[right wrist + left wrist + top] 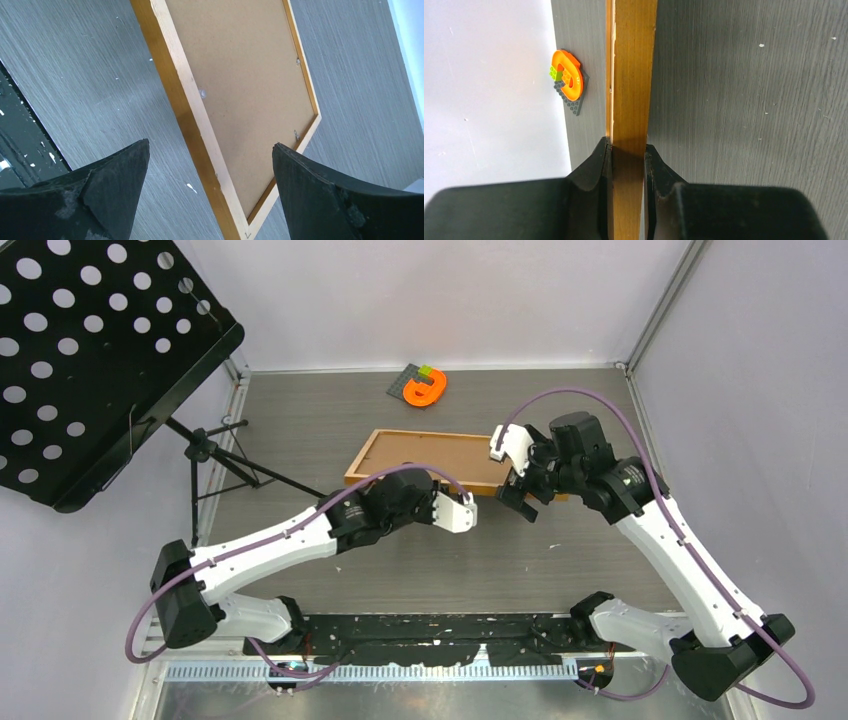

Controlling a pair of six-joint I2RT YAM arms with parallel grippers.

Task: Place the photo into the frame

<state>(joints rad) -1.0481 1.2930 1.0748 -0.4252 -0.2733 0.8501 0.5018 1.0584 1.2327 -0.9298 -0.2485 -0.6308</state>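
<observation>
Top external view: the frame [390,479] is held above mid-tabletop [560,570], its brown backing board [430,452] facing up and its long axis running left to right. The left pincer [628,148] is clenched on its near rail. The right pincer [518,502] hangs spread wide over its right end. The photo appears in no view.

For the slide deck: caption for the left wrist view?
Left gripper clamped on the frame edge, orange toy beyond.

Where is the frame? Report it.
In the top view the frame is held above mid-table, back up, nearer than the orange toy. The left pincer is shut on its near edge, the open right pincer by its right end.
</observation>
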